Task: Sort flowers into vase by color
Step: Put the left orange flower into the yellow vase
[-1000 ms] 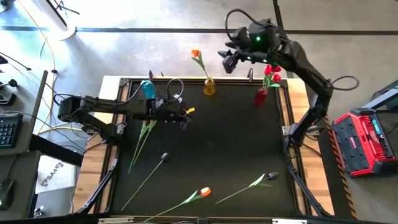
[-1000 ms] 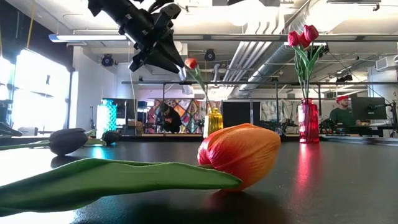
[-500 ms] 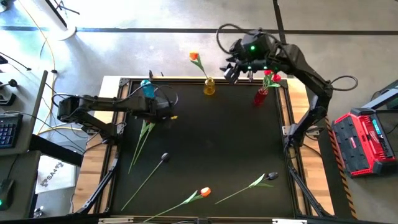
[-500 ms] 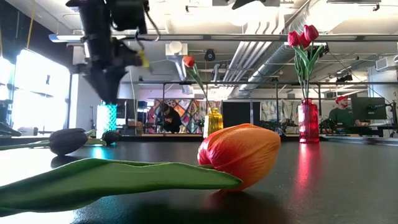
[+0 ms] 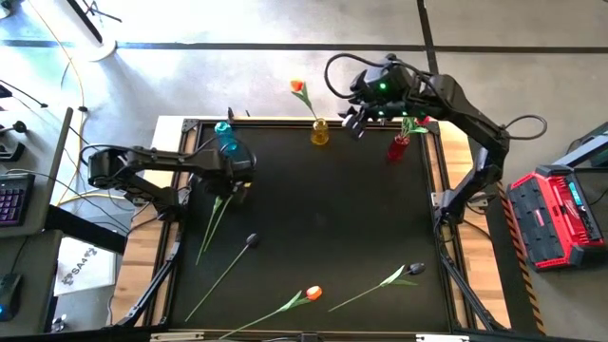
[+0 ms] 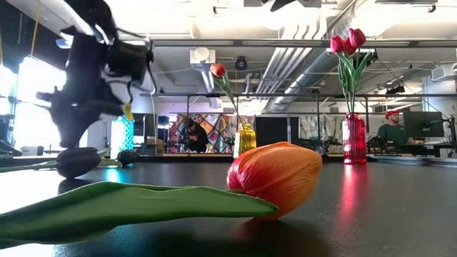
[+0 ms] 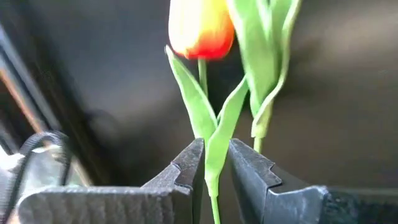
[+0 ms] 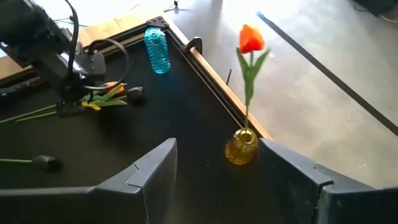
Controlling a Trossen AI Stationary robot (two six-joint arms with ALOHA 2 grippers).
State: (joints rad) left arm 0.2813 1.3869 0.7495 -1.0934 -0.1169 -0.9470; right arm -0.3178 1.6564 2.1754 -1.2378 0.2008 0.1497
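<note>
An orange-yellow tulip [image 7: 200, 28] lies on the black table with a second stem [image 5: 217, 217] beside it, near the left edge. My left gripper [image 5: 237, 182] [image 7: 216, 144] points down, slightly open at the tulip just below the head. A blue vase [image 5: 226, 138] stands behind it. My right gripper [image 5: 353, 122] [image 8: 214, 168] hangs open above the far edge, between a yellow vase [image 5: 320, 131] holding an orange tulip [image 5: 299, 85] and a red vase [image 5: 399, 147] holding red tulips [image 5: 418, 119]. My left gripper has the tulip's leaf base [image 7: 214, 163] and stem in the narrow gap between its two fingers, a little below the head. The fingers come from above, pointing down, across the stem. The tulip still lies on the table.
Loose on the table lie a black tulip [image 5: 252, 240], an orange tulip [image 5: 312, 294] at the near edge and another black tulip [image 5: 415, 271] at the near right. A raised frame [image 5: 285, 122] rims the table. A person [image 6: 191, 135] shows in the room behind.
My left gripper has gone toward the table's left edge and down, tipping from nearly level to pointing down over the two tulips by the blue vase. My right gripper has sunk a little toward the near edge, by the yellow vase.
</note>
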